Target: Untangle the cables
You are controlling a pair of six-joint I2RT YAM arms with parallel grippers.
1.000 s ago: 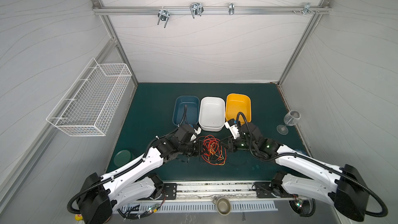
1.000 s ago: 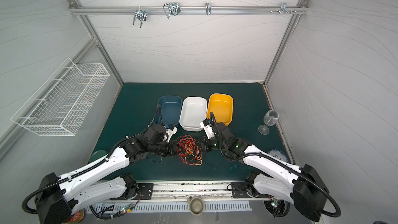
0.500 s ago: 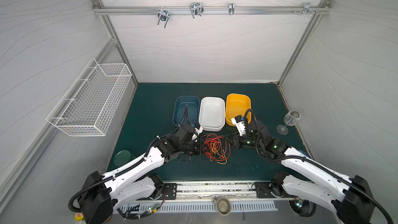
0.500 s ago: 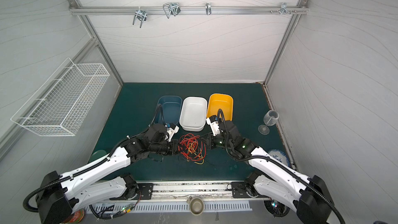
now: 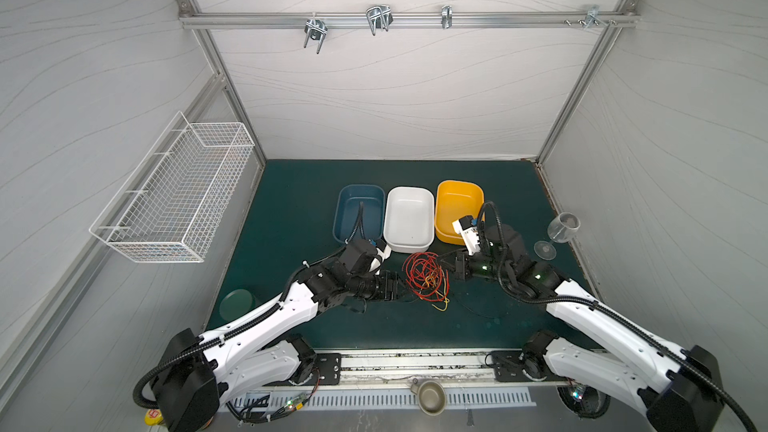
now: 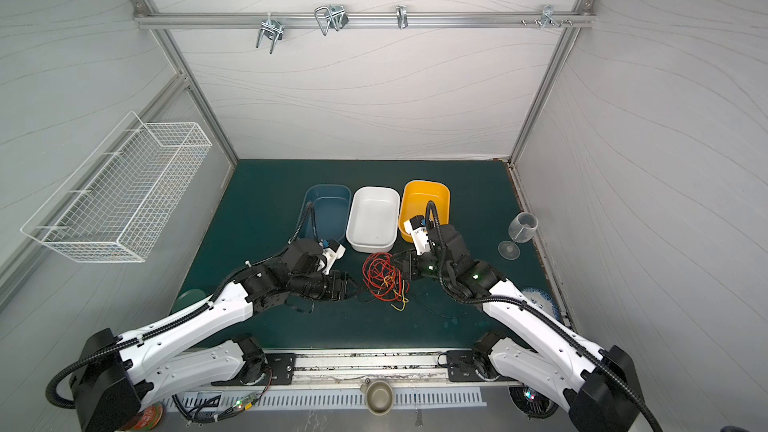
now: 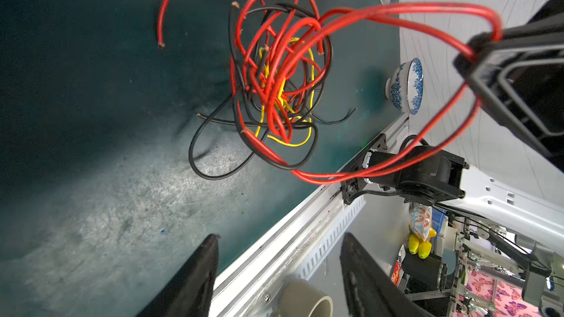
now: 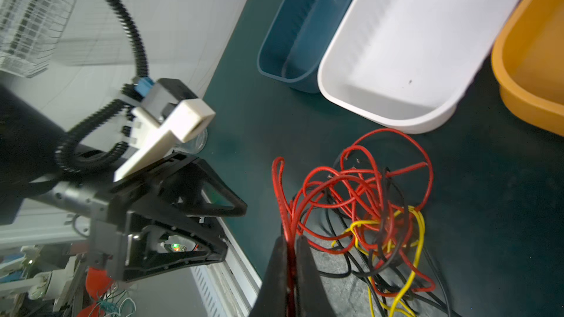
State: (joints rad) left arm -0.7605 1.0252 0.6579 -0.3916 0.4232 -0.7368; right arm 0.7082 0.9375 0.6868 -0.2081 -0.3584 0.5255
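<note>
We logged: left gripper [image 7: 279, 239] spread, empty, the cables [image 5: 420, 278] just beyond its tips; right gripper [image 8: 290, 248], opposite, pinched red loops [image 8: 282, 196] at the tangle's edge

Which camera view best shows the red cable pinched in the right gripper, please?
The left wrist view: the red cable runs as a doubled loop from the tangle into the shut right gripper. The right wrist view shows only the pinch close up; both top views show it tiny.

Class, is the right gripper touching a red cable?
Touching. The right wrist view shows the right gripper pinching a red cable between shut jaws.
</note>
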